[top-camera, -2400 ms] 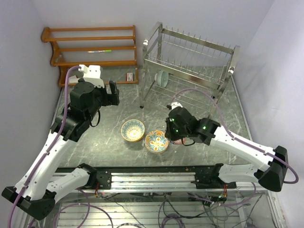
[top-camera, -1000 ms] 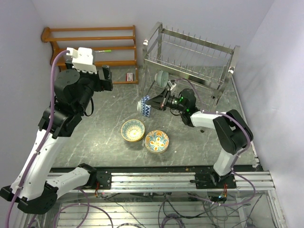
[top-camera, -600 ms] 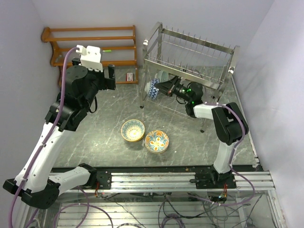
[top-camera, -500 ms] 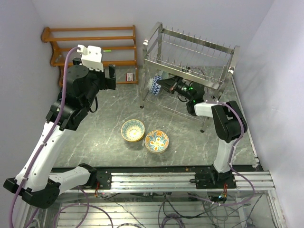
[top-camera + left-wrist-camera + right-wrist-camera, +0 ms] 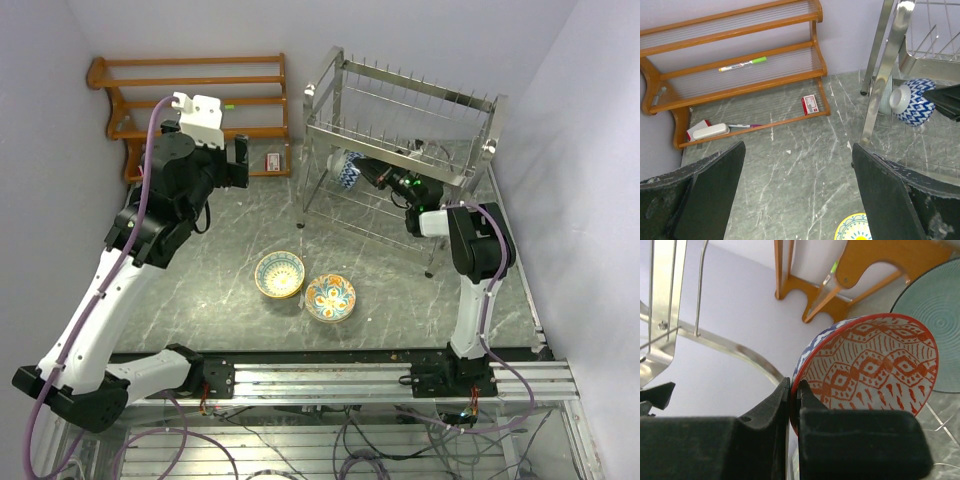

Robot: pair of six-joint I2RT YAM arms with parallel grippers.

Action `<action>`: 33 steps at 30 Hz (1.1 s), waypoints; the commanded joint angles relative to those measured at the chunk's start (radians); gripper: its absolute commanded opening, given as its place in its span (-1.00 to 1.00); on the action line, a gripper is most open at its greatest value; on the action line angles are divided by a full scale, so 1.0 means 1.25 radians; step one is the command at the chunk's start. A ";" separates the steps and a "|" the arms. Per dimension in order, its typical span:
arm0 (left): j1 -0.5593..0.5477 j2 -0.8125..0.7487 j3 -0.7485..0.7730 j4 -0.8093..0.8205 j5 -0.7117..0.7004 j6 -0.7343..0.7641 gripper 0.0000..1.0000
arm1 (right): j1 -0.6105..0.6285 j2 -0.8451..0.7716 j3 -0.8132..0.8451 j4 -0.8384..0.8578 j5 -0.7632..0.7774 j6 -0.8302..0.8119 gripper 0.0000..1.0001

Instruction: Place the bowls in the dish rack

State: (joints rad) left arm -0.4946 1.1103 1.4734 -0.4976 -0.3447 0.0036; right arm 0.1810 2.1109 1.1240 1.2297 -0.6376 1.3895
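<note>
The blue-and-white zigzag bowl (image 5: 345, 168) has just gone from hanging outside the dish rack's (image 5: 497, 120) front left post to being held tipped on its side inside the lower tier, upper middle of the overhead frame. The right gripper (image 5: 368, 172) has reached in under the top tier with it, fingers pinched on the rim, red-patterned inside (image 5: 870, 375) facing the wrist cam. There's a teal dish (image 5: 935, 325) just beside it. I'd say it's about ready to be set between the prongs, but it isn't let go yet. Two more bowls, yellow-teal (image 5: 279, 274) and floral (image 5: 330, 297), wait lower middle on the table. The left gripper (image 5: 797, 150) is spread wide, empty, near the wooden shelf (image 5: 190, 100).
</note>
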 commanded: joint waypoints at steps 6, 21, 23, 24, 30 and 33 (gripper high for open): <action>-0.003 0.031 -0.001 0.036 0.011 -0.001 0.98 | -0.061 0.011 0.037 0.087 0.034 -0.029 -1.00; -0.003 0.067 0.011 0.034 0.009 -0.002 0.98 | -0.086 0.143 0.094 0.188 0.073 0.007 -1.00; -0.003 0.072 0.010 0.035 0.012 -0.001 0.98 | -0.088 0.164 0.115 0.200 0.071 0.017 -1.00; -0.003 0.075 0.010 0.036 0.012 -0.003 0.98 | -0.089 0.174 0.123 0.206 0.067 0.022 -1.00; -0.003 0.089 0.014 0.040 0.016 -0.003 0.98 | -0.090 0.228 0.145 0.268 0.067 0.083 -1.00; -0.003 0.093 0.014 0.041 0.017 -0.003 0.98 | -0.089 0.247 0.155 0.276 0.055 0.108 -1.00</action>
State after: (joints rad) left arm -0.4946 1.2217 1.4731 -0.4892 -0.3397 0.0029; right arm 0.0799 2.3882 1.2835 1.4570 -0.5682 1.4662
